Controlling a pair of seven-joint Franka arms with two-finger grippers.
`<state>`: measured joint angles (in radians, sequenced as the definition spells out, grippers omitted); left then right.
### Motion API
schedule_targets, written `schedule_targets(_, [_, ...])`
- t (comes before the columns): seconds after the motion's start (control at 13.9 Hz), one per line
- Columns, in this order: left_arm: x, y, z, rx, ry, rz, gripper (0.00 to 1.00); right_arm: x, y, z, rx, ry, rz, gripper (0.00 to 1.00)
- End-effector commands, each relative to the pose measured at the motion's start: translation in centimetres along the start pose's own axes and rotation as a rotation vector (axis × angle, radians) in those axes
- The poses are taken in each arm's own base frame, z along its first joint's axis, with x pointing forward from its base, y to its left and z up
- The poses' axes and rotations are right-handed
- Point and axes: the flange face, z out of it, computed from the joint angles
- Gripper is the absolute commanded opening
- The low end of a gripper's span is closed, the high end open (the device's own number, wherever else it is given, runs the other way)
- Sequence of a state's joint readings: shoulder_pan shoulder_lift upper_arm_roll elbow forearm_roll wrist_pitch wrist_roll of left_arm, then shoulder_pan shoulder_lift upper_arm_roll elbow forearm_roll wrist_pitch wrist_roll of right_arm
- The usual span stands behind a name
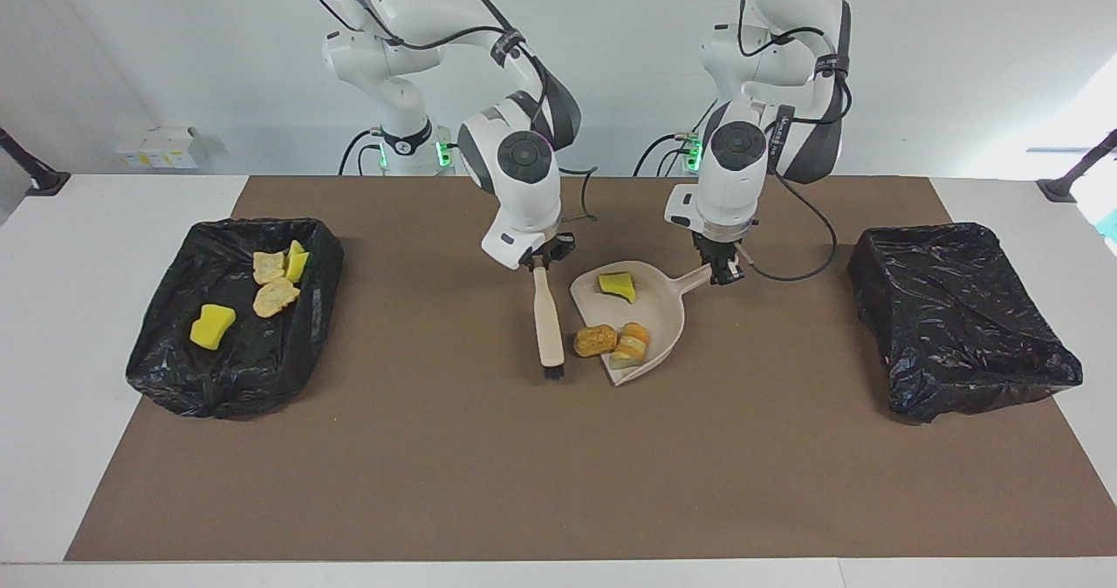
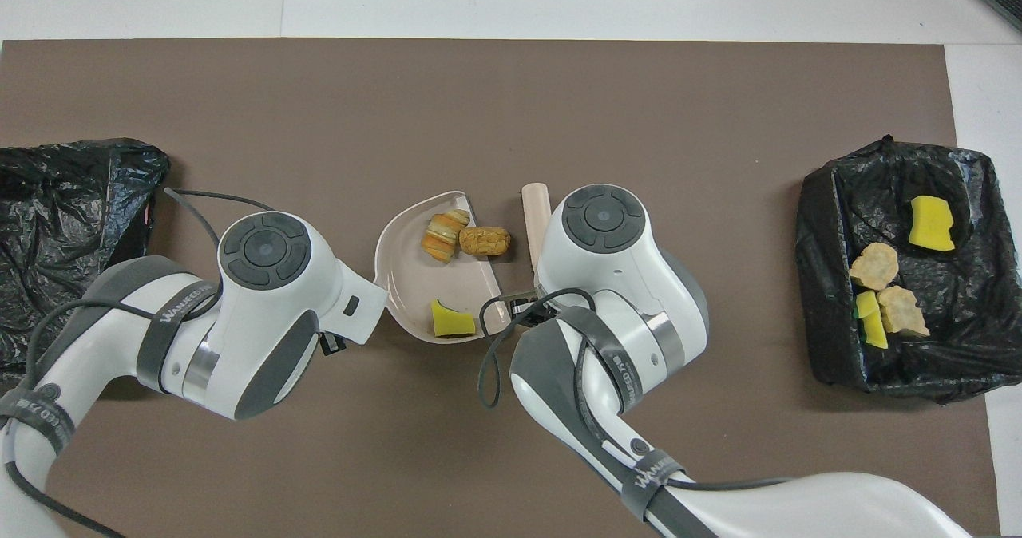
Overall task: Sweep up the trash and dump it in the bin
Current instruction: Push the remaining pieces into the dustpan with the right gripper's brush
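A beige dustpan (image 1: 653, 307) (image 2: 411, 270) lies mid-mat, and my left gripper (image 1: 722, 271) is shut on its handle. In the pan lie a yellow sponge chunk (image 1: 616, 284) (image 2: 451, 320) and a striped bread piece (image 1: 632, 340) (image 2: 445, 236). An orange-brown piece (image 1: 595, 340) (image 2: 485, 240) sits at the pan's open edge. My right gripper (image 1: 541, 261) is shut on the beige brush (image 1: 548, 317) (image 2: 535, 203). The brush hangs beside the pan toward the right arm's end, with its bristles low over the mat. The black-lined bin (image 1: 174, 370) (image 2: 822, 282) at the right arm's end holds several trash pieces.
A second black-lined bin (image 1: 960, 317) (image 2: 72, 219) stands at the left arm's end with nothing showing in it. The brown mat (image 1: 489, 466) covers most of the white table.
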<state>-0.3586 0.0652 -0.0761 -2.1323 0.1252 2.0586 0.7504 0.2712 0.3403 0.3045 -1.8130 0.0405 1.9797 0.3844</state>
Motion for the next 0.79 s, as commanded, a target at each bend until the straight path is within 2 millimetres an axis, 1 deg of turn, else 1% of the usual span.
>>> schedule_targets(0.0, [-0.2, 0.1, 0.2, 0.018, 0.009, -0.04, 0.0, -0.2, -1.3, 0.7, -0.01, 0.01, -0.156, 0.0])
schedule_targets(0.07, [-0.2, 0.1, 0.2, 0.018, 0.009, -0.04, 0.0, -1.1, -2.6, 0.9, -0.006, 0.003, -0.228, 0.0])
schedule_targets(0.14, [-0.2, 0.1, 0.2, 0.018, 0.009, -0.04, 0.0, -1.7, -4.0, 0.8, 0.035, -0.01, -0.252, 0.0])
schedule_targets(0.22, [-0.2, 0.1, 0.2, 0.017, 0.008, -0.04, 0.0, -2.1, -4.8, 0.7, 0.094, -0.027, -0.24, 0.0])
schedule_targets(0.36, [-0.2, 0.1, 0.2, 0.017, 0.01, -0.041, 0.0, -2.3, -5.3, 0.3, 0.145, -0.037, -0.218, 0.0])
schedule_targets(0.5, [-0.2, 0.0, 0.2, 0.015, 0.012, -0.064, 0.0, -2.4, -4.5, -0.3, 0.139, -0.043, -0.212, 0.0])
schedule_targets(0.65, [-0.3, 0.1, 0.2, 0.009, 0.008, -0.138, 0.0, -2.5, -2.6, -1.9, 0.115, -0.053, -0.189, 0.0])
schedule_targets(0.72, [-0.3, 0.0, 0.1, 0.008, 0.007, -0.169, 0.0, -2.7, -1.3, -3.1, 0.106, -0.056, -0.173, 0.0])
